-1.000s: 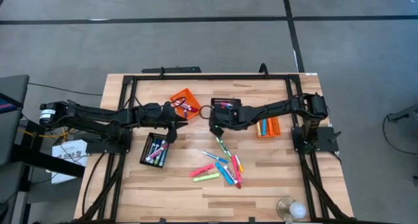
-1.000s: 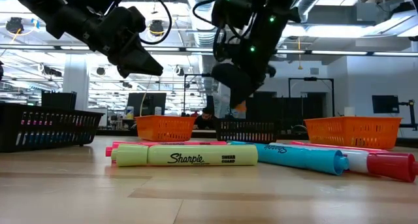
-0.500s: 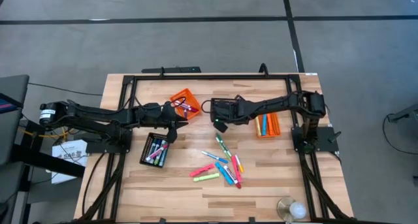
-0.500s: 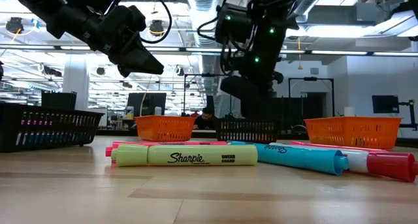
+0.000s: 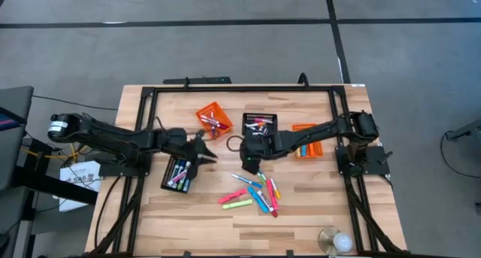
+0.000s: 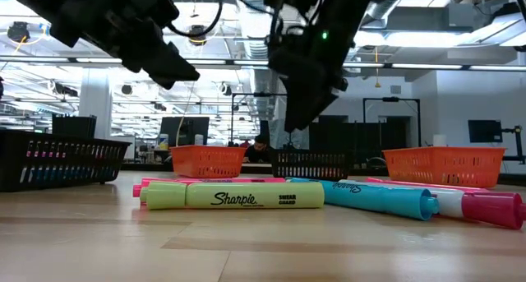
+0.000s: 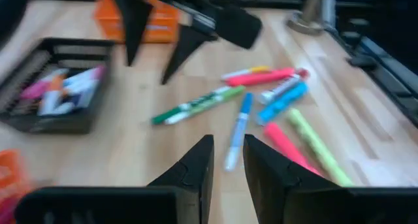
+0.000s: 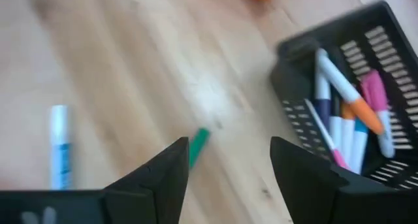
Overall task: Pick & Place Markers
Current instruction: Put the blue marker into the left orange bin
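Left arm: left gripper (image 5: 204, 157) hangs beside the black basket (image 5: 177, 174), which already holds several pens. Jaws narrow, nothing held. The loose markers (image 5: 255, 192) lie ahead of it across the desk (image 5: 301, 220), near but not under it.

Centre: right gripper (image 5: 249, 162) hangs just over the near end of the scatter. Jaws wide, empty. A green marker (image 8: 198, 145) lies between and just ahead of its fingers on bare wood, long axis running roughly away from the jaws, not across them. A blue marker (image 8: 59, 145) lies off to one side.

Judgement: the right arm is nearer; no wrist turn seems needed to span the green pen's width.

Right: orange basket (image 5: 307, 146), pens inside.
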You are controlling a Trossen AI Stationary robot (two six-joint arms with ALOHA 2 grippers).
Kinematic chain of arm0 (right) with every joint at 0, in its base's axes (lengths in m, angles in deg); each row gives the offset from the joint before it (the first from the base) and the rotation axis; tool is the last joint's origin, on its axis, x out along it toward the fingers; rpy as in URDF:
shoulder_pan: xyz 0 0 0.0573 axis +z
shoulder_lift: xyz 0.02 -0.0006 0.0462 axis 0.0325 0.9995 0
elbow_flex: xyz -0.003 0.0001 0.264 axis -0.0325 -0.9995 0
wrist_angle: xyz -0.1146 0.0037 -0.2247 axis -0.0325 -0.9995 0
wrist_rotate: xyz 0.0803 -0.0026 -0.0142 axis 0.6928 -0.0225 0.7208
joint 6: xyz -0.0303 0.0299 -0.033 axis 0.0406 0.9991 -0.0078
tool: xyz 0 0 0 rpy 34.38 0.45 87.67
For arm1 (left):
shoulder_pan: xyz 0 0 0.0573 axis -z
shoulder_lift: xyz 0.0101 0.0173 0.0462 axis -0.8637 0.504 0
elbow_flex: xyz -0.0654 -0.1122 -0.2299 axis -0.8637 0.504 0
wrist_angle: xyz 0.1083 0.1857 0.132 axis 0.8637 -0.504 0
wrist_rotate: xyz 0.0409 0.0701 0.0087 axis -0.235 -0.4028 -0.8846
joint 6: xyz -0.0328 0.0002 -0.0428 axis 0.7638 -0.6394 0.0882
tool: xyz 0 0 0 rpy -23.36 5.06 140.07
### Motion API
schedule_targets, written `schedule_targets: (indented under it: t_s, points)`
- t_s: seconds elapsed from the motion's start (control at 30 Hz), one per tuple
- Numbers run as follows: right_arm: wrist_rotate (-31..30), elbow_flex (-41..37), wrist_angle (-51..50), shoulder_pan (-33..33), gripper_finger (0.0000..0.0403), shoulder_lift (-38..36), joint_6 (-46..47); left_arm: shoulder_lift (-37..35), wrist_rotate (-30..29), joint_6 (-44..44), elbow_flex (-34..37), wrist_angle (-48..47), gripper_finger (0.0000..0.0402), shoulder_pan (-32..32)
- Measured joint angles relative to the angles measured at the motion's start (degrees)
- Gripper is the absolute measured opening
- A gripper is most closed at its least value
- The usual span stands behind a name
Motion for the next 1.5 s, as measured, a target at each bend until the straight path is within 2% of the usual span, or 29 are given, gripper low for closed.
schedule_targets:
  t_s: [0.1, 0.27, 0.37, 0.47, 0.6, 0.7, 0.9, 1.1, 1.23, 1.43, 1.5]
  points:
    - [0.0, 0.4, -0.2, 2.1, 0.0208, 0.0, 0.0, 4.4, -0.6, 0.1, 0.0, 3.8, 0.0080, 4.9]
    - [0.4, 0.5, -1.6, 4.7, 0.0203, 0.0, 1.0, 16.2, -6.6, -2.6, 0.0, 17.2, 0.0103, 10.3]
    - [0.4, 0.5, -3.6, 6.0, 0.0199, 0.0, 1.5, 22.7, -7.3, -4.8, -0.5, 22.6, 0.0127, 9.9]
    - [0.4, 0.5, -6.1, 6.7, 0.0196, -0.1, 1.5, 27.6, -7.4, -5.7, -3.1, 23.1, 0.0150, 7.8]
    - [0.4, 0.5, -7.7, 6.8, 0.0197, -0.1, 1.5, 34.4, -2.3, -5.3, -7.2, 23.1, 0.0164, 5.6]
    - [0.4, 0.5, -7.7, 6.7, 0.0198, -0.1, 1.6, 38.6, -1.5, -5.7, -9.8, 23.2, 0.0164, 5.4]
    - [0.4, 0.5, -7.7, 6.8, 0.0194, -0.2, 1.6, 43.4, -1.7, -5.7, -10.9, 22.6, 0.0153, 5.3]
    - [0.4, 0.5, -7.9, 6.8, 0.0195, -0.2, 1.6, 44.9, -1.6, -5.7, -11.0, 23.1, 0.0133, 4.0]
    - [0.4, 0.5, -8.1, 6.8, 0.0196, -0.2, 1.6, 45.5, -1.1, -5.8, -11.0, 23.3, 0.0099, 3.8]
    - [0.4, 0.5, -8.2, 6.8, 0.0192, -0.2, 1.6, 45.4, 1.9, -5.9, -11.0, 22.8, 0.0024, 3.7]
    - [0.4, 0.5, -8.2, 6.8, 0.0192, -0.2, 1.9, 45.3, 1.9, -5.3, -11.0, 22.7, 0.0023, 3.7]
